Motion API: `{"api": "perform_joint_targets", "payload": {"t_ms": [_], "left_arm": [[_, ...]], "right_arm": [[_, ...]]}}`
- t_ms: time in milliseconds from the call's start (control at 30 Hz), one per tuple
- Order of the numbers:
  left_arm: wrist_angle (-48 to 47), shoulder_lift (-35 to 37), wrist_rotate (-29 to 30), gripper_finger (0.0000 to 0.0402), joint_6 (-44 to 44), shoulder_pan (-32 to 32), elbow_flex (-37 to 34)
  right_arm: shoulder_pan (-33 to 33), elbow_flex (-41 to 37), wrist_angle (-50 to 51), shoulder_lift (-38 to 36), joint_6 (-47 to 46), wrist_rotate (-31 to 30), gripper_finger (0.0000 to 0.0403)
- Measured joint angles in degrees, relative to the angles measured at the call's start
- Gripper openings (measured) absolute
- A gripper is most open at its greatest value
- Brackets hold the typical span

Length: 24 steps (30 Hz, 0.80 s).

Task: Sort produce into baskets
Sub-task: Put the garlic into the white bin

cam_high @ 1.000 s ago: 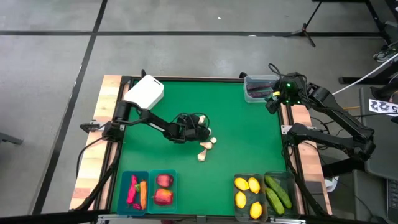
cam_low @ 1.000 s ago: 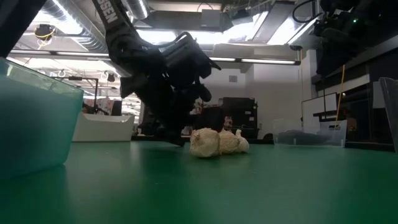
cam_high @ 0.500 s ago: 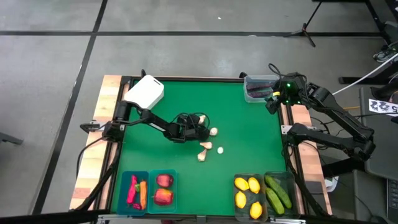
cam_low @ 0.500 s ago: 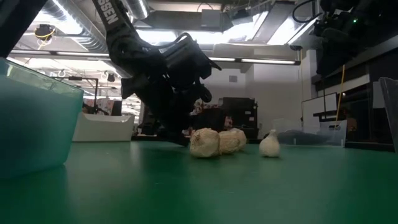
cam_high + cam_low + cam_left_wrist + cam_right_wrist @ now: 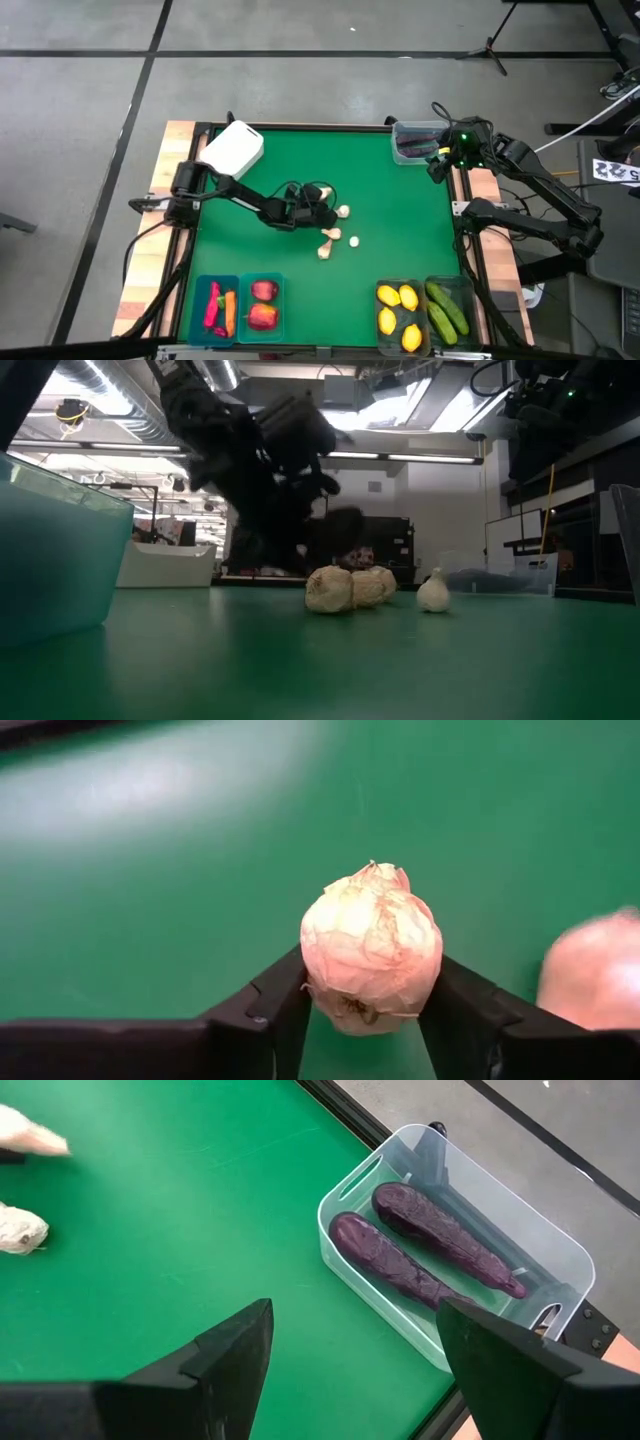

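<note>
We are pinching a papery, lumpy garlic bulb (image 5: 371,948) with our left gripper (image 5: 365,1010) near mid-table, its black fingers pressing both sides. Four more bulbs (image 5: 334,236) are lying just beside it on the smooth green mat (image 5: 400,220). Our right gripper (image 5: 350,1370) is hanging spread near a clear tub (image 5: 560,1260) holding two wrinkled eggplants (image 5: 400,1265).

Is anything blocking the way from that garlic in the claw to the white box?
Nothing visible does. The left gripper pinches a garlic bulb mid-table; between it and the white box lies only bare green table.
</note>
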<state>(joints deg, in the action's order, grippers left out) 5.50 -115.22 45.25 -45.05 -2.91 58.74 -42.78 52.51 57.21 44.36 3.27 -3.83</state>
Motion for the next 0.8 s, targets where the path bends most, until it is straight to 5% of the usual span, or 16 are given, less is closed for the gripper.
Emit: {"api": "perform_joint_targets", "payload": {"t_ms": [267, 533, 667, 800], "left_arm": [[-4.9, 9.4, 1.3, 0.0147, 7.5, -0.1, 0.1], [-25.6, 26.1, 5.0, 0.0147, 10.2, 1.7, 0.1], [-41.5, 33.5, 12.0, 0.0146, 2.9, 3.1, 0.1], [-60.8, 38.5, 15.2, 0.0146, -14.4, 5.2, 0.1]], "right_arm": [[0.0, 0.0, 0.0, 0.0, 0.0, 0.0, 0.0282], [0.0, 0.0, 0.6, 0.0, 0.0, 0.0, 0.0282], [0.0, 0.0, 0.7, 0.0, 0.0, 0.0, 0.0282], [0.0, 0.0, 0.9, 0.0, 0.0, 0.0, 0.0282]]}}
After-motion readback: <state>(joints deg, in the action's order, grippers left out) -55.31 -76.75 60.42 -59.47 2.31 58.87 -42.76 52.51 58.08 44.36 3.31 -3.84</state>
